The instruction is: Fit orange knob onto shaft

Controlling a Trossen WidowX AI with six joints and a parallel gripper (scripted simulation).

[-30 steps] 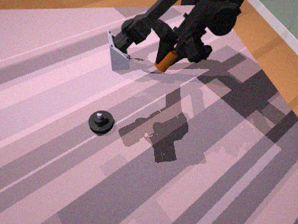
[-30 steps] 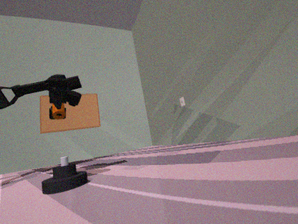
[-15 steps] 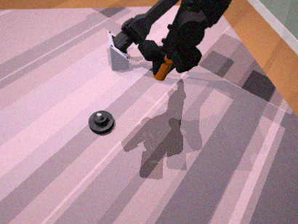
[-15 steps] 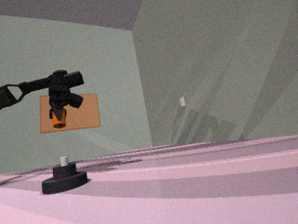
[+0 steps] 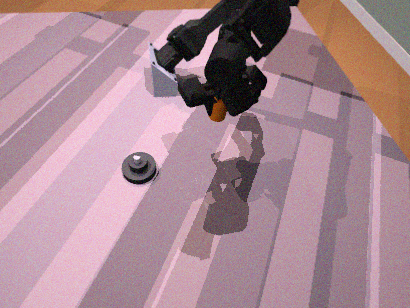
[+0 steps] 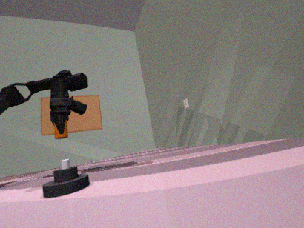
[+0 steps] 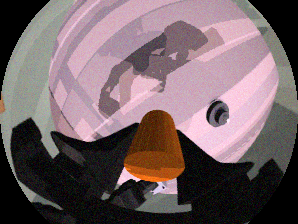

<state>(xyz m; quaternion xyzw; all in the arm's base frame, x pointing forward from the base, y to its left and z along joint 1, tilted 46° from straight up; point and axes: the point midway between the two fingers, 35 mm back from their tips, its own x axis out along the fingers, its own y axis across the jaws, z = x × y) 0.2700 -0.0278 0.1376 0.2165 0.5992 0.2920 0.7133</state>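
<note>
My gripper (image 5: 216,102) (image 6: 61,129) (image 7: 157,129) is shut on the orange knob (image 5: 218,112) (image 6: 62,136) (image 7: 154,156) and holds it in the air. The knob's lower end points down, nearly upright in the exterior view; its hole does not show. The dark round pedestal (image 5: 139,175) (image 6: 66,186) (image 7: 214,114) stands on the floor surface. The silver shaft (image 5: 136,158) (image 6: 65,163) (image 7: 228,120) stands up from its middle. The knob is above the pedestal's height and off to its right and farther back in the top view. The shaft's flat side cannot be made out.
A pale grey angled plate (image 5: 164,82) stands behind the gripper, beside dark arm parts. The striped pink surface (image 5: 90,220) carries the arm's shadow. An orange-brown panel (image 6: 87,112) shows behind the arm in the exterior view.
</note>
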